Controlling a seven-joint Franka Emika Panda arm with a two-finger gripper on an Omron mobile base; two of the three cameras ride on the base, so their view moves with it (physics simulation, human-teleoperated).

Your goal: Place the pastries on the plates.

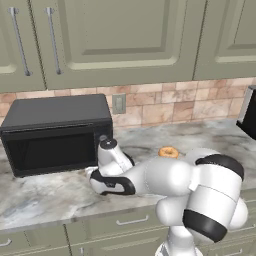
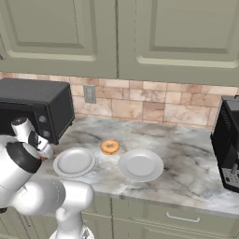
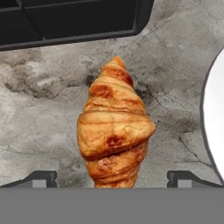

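The croissant (image 3: 114, 131) lies on the marble counter (image 3: 39, 109) just in front of the black microwave (image 3: 70, 19), with the rim of the left plate (image 3: 215, 118) near it on one side. In the hand view its long axis runs up and down, the narrow tapered end pointing toward the microwave and the broad end toward the camera; it sits between the two dark fingertips (image 3: 41, 178), which stand wide apart on either side and do not touch it. The gripper (image 3: 112, 179) is spread open and empty, poised low over the pastry.

In the base views the arm (image 1: 165, 180) folds forward and low over the counter edge, its forearm reaching left toward the microwave and the wrist turned downward.

The doughnut (image 2: 110, 147) rests flat on the counter behind and between the two plates, touching neither that can be told. The right plate (image 2: 140, 165) and the left plate are both bare.
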